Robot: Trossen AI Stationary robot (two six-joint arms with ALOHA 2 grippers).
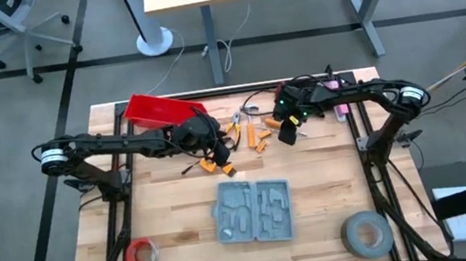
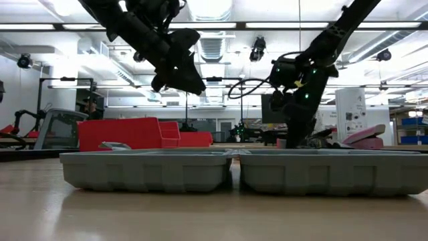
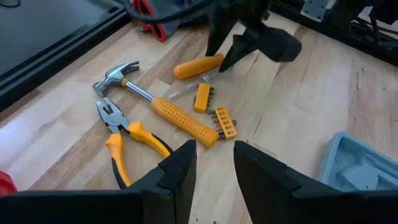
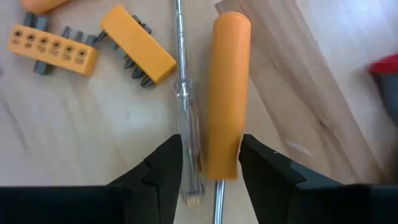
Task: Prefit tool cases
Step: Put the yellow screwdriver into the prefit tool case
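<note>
The grey-blue tool case (image 1: 253,211) lies open and flat on the table's near middle, its recesses up (image 2: 234,171). Beyond it lie loose orange-handled tools. My right gripper (image 4: 208,168) points steeply down, open, its fingers standing on either side of an orange screwdriver handle (image 4: 225,93) and a thin clear-handled driver (image 4: 186,124). My left gripper (image 3: 214,165) hangs above the table left of the tools (image 1: 218,155), open by a narrow gap with nothing between its fingers. My right gripper comes from above with its fingers across the orange handle's shaft end (image 4: 224,158), the clear driver's handle also lying between them. Both tools lie flat on the table. Whether the fingers (image 4: 261,168) touch either tool I cannot tell.
A hammer (image 3: 161,106), pliers (image 3: 124,134) and two orange bit holders (image 3: 203,96) (image 3: 225,121) lie between the arms. A red bin (image 1: 154,109) stands far left, a grey tape roll (image 1: 366,233) near right, a red tape dispenser (image 1: 140,258) near left.
</note>
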